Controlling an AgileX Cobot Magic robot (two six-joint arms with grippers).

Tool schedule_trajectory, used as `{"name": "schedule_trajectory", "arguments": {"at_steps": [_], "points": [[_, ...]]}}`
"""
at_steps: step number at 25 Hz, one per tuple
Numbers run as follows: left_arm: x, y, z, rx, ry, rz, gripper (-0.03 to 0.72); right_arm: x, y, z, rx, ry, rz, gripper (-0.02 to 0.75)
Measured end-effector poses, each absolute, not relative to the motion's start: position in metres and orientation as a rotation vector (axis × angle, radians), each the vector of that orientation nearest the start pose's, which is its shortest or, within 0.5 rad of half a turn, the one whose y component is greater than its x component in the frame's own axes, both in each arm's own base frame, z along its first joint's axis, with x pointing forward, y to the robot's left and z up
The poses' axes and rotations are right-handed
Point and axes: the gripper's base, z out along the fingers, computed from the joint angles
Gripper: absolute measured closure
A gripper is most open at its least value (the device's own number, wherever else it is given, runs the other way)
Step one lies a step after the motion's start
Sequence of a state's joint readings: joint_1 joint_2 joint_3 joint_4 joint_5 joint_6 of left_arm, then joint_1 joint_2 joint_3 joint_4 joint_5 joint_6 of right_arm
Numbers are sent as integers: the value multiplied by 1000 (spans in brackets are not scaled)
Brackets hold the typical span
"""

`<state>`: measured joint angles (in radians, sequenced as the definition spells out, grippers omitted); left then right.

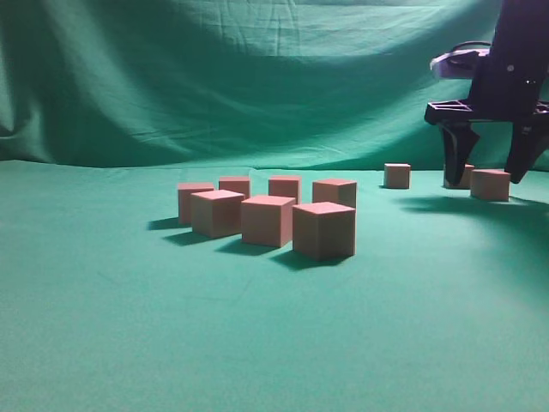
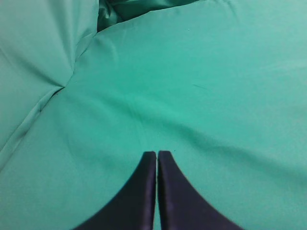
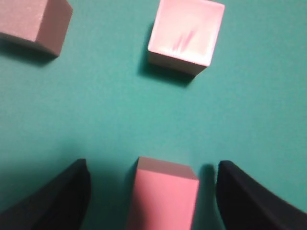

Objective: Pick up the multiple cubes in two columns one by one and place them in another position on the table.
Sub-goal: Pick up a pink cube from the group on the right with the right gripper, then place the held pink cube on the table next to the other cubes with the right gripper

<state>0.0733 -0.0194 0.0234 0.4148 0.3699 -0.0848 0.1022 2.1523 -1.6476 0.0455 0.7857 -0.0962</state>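
Seven pinkish-red cubes (image 1: 268,220) stand in two columns mid-table on the teal table (image 1: 129,326). Three more cubes stand far right: one (image 1: 396,175), one (image 1: 467,175) partly behind a finger, and one (image 1: 493,187). My right gripper (image 1: 485,178) is open, its fingers reaching down on either side of that last cube. In the right wrist view the gripper (image 3: 153,165) is open around a cube (image 3: 163,196), which touches neither finger. Two other cubes (image 3: 186,36) (image 3: 33,21) lie beyond it. My left gripper (image 2: 157,153) is shut and empty over bare cloth. It is out of the exterior view.
A draped green cloth backdrop (image 1: 257,77) hangs behind the table. Folds of cloth (image 2: 57,86) show at the upper left in the left wrist view. Bare cloth lies in front of the cube cluster and to its left.
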Motion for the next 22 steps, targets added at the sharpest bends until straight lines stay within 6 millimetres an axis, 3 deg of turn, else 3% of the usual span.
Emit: {"name": "schedule_trajectory", "arguments": {"at_steps": [3, 6, 11, 14, 17, 20, 22], "points": [[51, 17, 176, 109, 1841, 399, 688, 456, 50, 167, -239, 2769, 54, 305], [51, 17, 176, 109, 1841, 399, 688, 456, 50, 167, -239, 2769, 54, 490], [51, 17, 176, 109, 1841, 399, 688, 457, 50, 173, -234, 2789, 66, 479], [51, 17, 176, 109, 1841, 399, 688, 452, 53, 203, -209, 2756, 122, 479], [51, 17, 176, 109, 1841, 399, 688, 435, 62, 256, -261, 2663, 197, 479], [51, 17, 176, 109, 1841, 399, 688, 400, 80, 305, -431, 2562, 239, 479], [51, 17, 176, 109, 1841, 399, 688, 375, 95, 323, -548, 2521, 268, 479]]}}
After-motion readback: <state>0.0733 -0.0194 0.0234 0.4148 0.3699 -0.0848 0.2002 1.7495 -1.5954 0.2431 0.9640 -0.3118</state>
